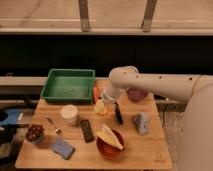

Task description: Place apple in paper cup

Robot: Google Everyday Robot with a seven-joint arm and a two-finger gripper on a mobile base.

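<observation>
Gripper (pixel 104 101) clenched on the small round yellow-orange apple (pixel 100 107), to the right of the short cream-white paper cup (pixel 69 114).
The apple is outside the cup, apart from its rim. Behind the cup lies a green plastic tray (pixel 69 85). In front of the cup and to its right, a red-orange bowl (pixel 107 150) holds 1 pale yellow wedge (pixel 109 136). Well to the cup's right stands a dark purple bowl (pixel 136 94).

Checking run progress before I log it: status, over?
Gripper shut on apple, between paper cup and purple bowl. Apple not yet in cup. Nothing stands between them.
</observation>
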